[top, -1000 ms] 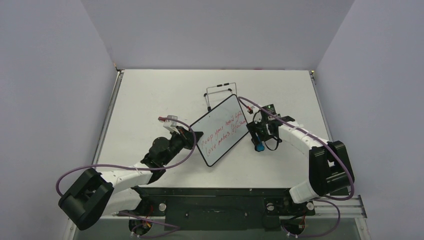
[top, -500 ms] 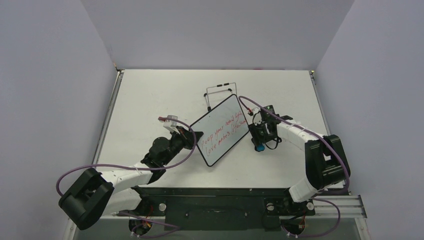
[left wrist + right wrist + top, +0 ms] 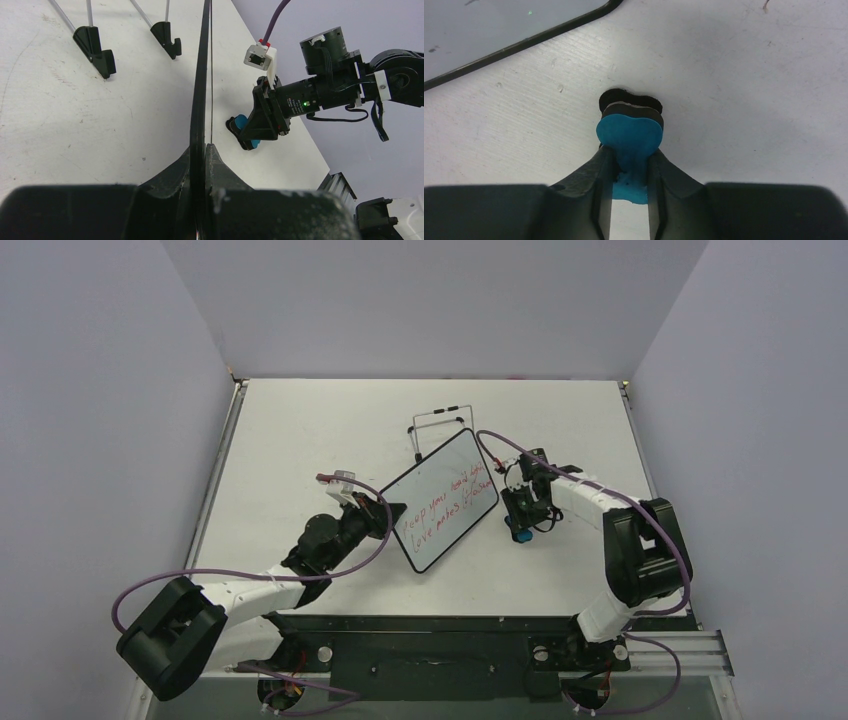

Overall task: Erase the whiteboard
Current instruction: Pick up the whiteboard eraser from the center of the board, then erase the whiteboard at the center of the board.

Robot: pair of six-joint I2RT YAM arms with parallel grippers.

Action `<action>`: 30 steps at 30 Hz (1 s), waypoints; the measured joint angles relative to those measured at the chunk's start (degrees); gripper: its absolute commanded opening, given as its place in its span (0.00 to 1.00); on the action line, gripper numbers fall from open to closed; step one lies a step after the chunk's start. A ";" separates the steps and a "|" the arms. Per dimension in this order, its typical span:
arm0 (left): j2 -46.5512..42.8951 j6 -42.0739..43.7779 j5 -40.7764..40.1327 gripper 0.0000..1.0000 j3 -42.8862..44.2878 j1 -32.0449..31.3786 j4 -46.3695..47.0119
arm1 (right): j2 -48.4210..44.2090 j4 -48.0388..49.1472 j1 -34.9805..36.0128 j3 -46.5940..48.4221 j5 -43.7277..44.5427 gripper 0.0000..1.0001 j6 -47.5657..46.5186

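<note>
top / board: board (image 3: 441, 502) is held up at a tilt, diagonally over mid-table (image 3: 300, 440), face toward the camera, red writing (image 3: 440, 511) across it, not wiped.
top / left gripper: left gripper (image 3: 392, 517) is clamping the board's left edge, jaws closed right down on the frame.
top / right gripper: right gripper (image 3: 519, 524) is pointing down just off the board's right corner, pinching the blue eraser (image 3: 519, 536).
top / stand: silver-grey wire stand (image 3: 440, 426) is standing on the table just behind the board's far corner.
left wrist / board: board is showing edge-on, running straight up the frame from between the fingers (image 3: 220, 172). Both are pressing on it with no gap.
left wrist / stand: its two black feet are resting on the table, left of the board edge.
left wrist / right gripper: it is reaching down on the board's other side with the eraser at its tip, close to the table and apart from the board.
right wrist / grip: both fingers (image 3: 589, 175) are squeezing the eraser's blue body, spread only as wide as the eraser.
right wrist / eraser: black felt end is facing the table. Can't tell whether it is touching or just above.
right wrist / board: black-framed corner is showing top left, near the eraser but not touching it.
</note>
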 measured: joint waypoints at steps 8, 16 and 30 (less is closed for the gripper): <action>-0.33 0.00 -0.02 0.00 -0.02 0.00 -0.35 | -0.63 -0.59 0.00 0.15 -0.85 0.00 -2.27; -1.09 0.02 0.00 0.00 -0.02 0.00 -1.07 | -15.32 -1.46 0.13 -0.02 -9.01 0.00 -12.22; 0.85 -3.78 -1.20 0.00 -0.04 -0.02 0.00 | -20.68 -7.61 26.08 1.25 -12.09 0.00 -40.68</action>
